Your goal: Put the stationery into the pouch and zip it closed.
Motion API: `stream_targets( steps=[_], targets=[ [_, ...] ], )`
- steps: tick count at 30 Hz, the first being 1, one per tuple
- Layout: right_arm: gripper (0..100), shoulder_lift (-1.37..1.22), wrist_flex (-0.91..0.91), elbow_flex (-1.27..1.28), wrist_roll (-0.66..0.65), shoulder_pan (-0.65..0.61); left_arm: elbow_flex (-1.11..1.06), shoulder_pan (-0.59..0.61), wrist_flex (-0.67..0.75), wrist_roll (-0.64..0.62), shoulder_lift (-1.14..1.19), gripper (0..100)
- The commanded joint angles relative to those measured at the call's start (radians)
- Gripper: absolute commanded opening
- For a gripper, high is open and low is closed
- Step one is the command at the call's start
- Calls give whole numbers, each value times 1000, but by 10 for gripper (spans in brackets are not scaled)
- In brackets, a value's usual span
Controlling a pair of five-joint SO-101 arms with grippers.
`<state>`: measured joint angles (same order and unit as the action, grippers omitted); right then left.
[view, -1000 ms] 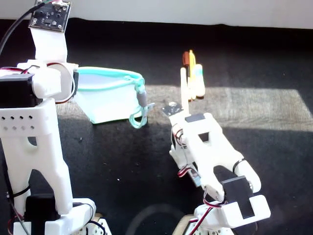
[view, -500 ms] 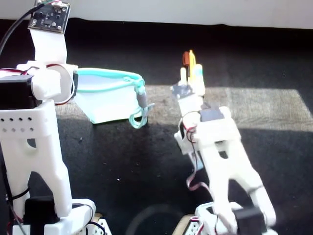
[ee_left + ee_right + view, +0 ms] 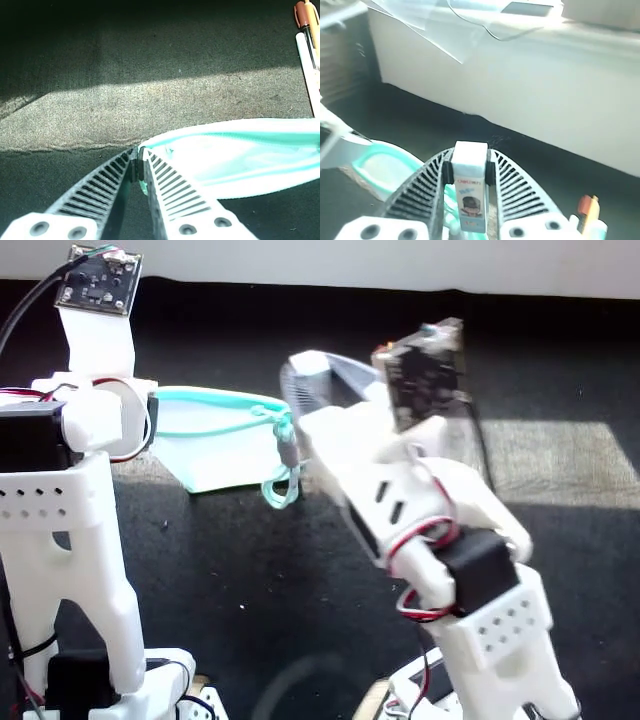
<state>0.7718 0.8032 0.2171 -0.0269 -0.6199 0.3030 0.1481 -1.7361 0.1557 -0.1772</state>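
The white pouch (image 3: 222,445) with a teal zipper lies open on the dark mat. My left gripper (image 3: 138,161) is shut on one end of the pouch (image 3: 240,155), pinching its rim. My right gripper (image 3: 469,156) is raised above the mat and shut on a white eraser (image 3: 469,195) with a printed sleeve. In the high view that eraser (image 3: 308,364) hangs just right of the pouch's zipper pull (image 3: 288,445). Several pens (image 3: 308,45) lie together on the mat beyond the pouch's far end, and their tips (image 3: 588,216) also show in the right wrist view.
A white wall (image 3: 530,85) runs along the back of the mat. A sunlit band (image 3: 560,455) crosses the mat at the right. The left arm's column (image 3: 70,520) stands at the front left, the right arm's base (image 3: 490,640) at the front right.
The right arm has lifted from the mat in front of the pens and swung up and left, carrying the eraser to beside the pouch's opening. The left arm and pouch have stayed put.
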Motion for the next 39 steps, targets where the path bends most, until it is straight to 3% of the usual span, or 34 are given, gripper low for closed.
stream_targets(
  steps=[1, 14, 19, 32, 39],
  targets=[
    [5, -79, -107, -73, 12, -99, -39, -47, -9, -2, 19, 9],
    [5, -323, -136, -226, 12, -145, -38, -73, -6, -3, 18, 9],
    [5, -334, -137, -173, 12, -191, -38, -71, 48, -3, 18, 9],
    [10, -374, -157, 13, -34, -160, -38, -73, 49, -5, 19, 9],
    [95, -466, -162, 10, -89, -156, -38, -73, 43, -5, 19, 9]
  ],
)
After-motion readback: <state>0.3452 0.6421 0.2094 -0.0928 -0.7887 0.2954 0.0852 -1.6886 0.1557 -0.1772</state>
